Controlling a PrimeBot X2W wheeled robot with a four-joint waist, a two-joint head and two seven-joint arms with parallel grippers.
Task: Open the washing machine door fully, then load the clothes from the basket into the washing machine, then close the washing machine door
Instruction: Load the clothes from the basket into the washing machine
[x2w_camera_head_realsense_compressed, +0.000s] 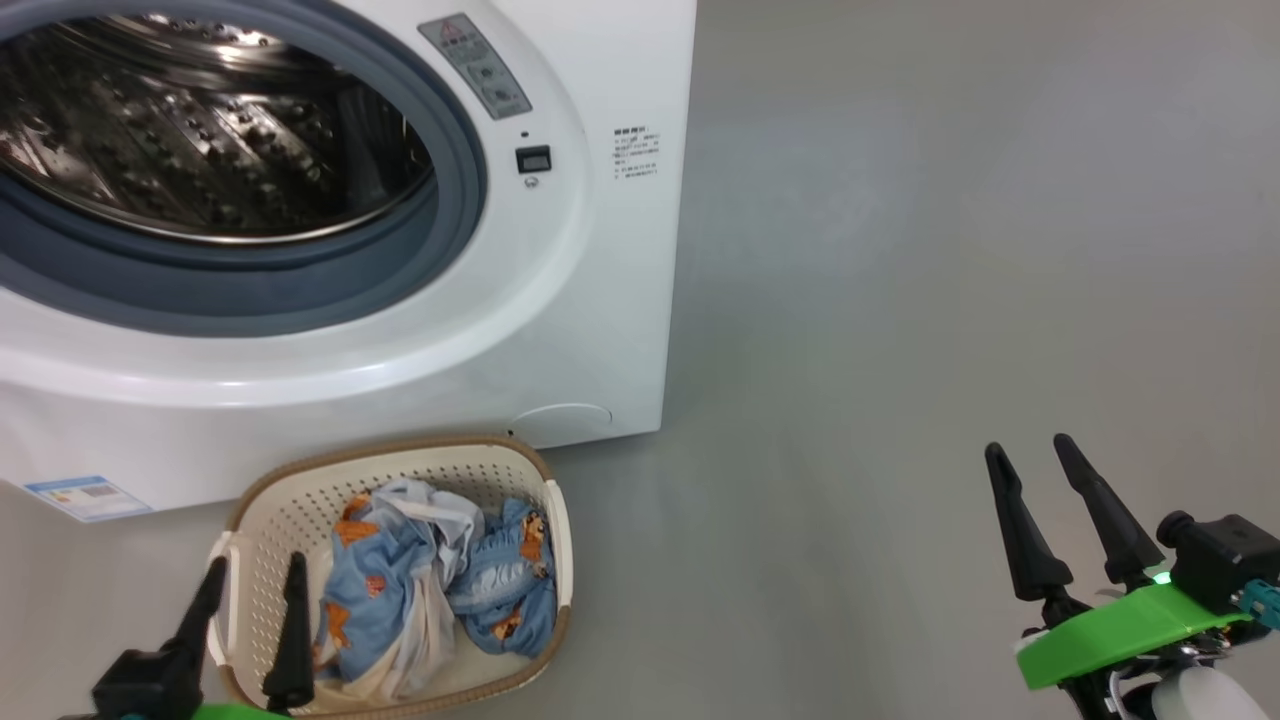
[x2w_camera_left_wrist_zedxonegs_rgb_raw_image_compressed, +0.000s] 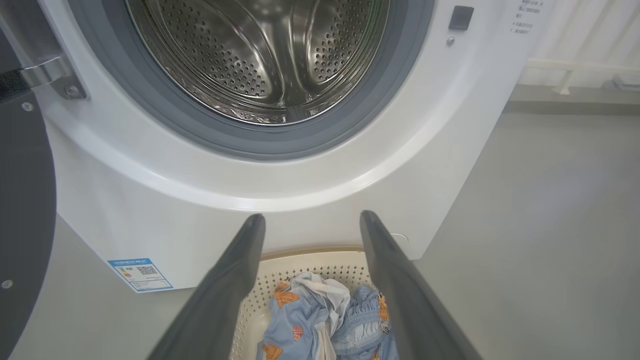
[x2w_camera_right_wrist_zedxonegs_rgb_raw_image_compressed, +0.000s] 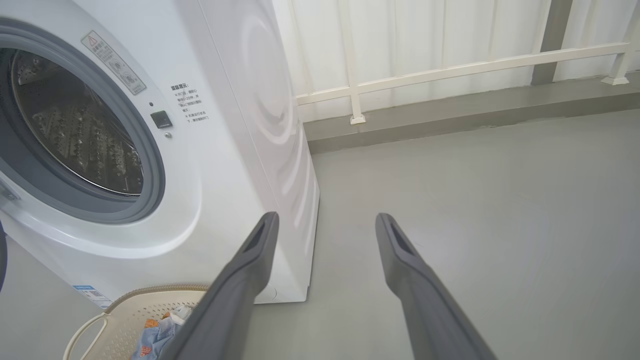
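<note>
Grey floor (x2w_camera_head_realsense_compressed: 900, 300) bears the basket (x2w_camera_head_realsense_compressed: 300, 510) before the washing machine (x2w_camera_head_realsense_compressed: 620, 300), left tool (x2w_camera_head_realsense_compressed: 257, 562) and right tool (x2w_camera_head_realsense_compressed: 1028, 446) both wide

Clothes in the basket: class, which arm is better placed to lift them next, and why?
Left. The left end effector is open over the basket, right by the clothes; the right end effector is open over the floor, well aside.

Light-blue, orange-printed clothes (x2w_camera_head_realsense_compressed: 440, 585) in cream, brown-rimmed basket (x2w_camera_head_realsense_compressed: 280, 520).
</note>
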